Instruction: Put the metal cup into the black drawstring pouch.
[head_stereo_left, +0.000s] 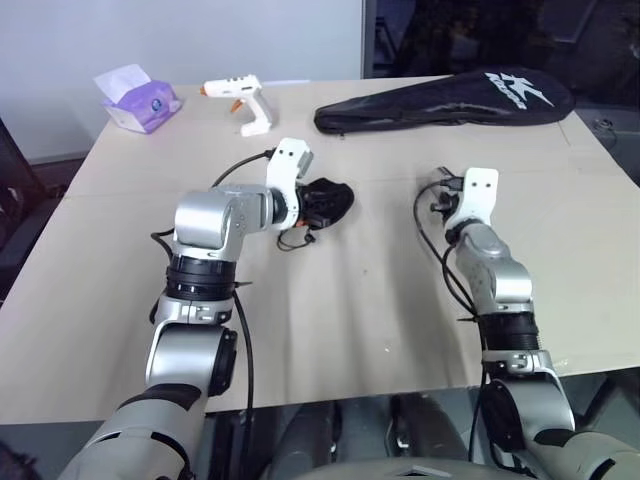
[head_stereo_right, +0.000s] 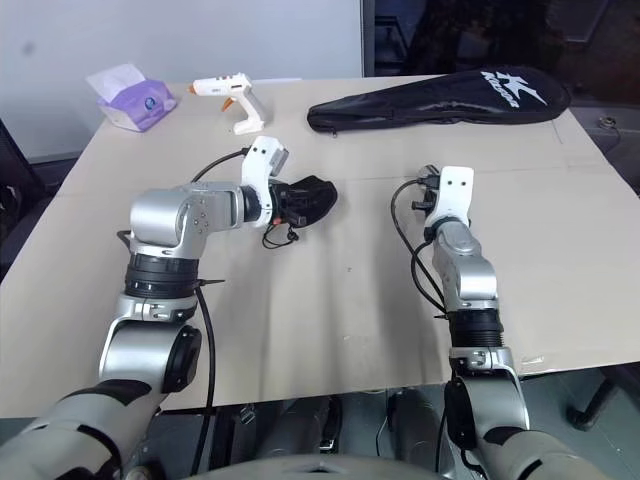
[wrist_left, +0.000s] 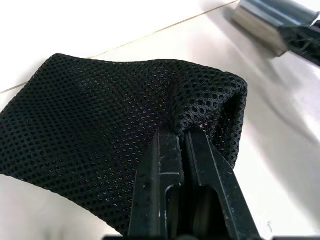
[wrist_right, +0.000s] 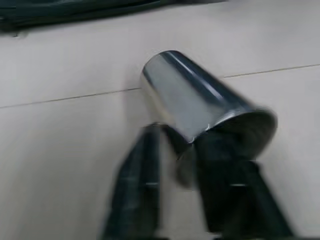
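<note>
left tool (wrist_left: 181, 137): pinching black drawstring pouch (wrist_left: 115, 135) rim for loading | right tool (wrist_right: 187, 150): closing on metal cup (wrist_right: 200, 97) rim for transfer

On the table (head_stereo_left: 350, 310) I've got the pouch (head_stereo_left: 330, 200) mid-table, left of centre, w/ my left gripper (wrist_left: 181, 137) on its edge. Cup (wrist_right: 200, 102) lies on its side right of the pouch, at my right gripper (wrist_right: 192, 150). Far side: tissue pack (head_stereo_left: 140, 100) far left, glue gun (head_stereo_left: 240, 100) just right of it, racket cover (head_stereo_left: 450, 100) far right.
</note>
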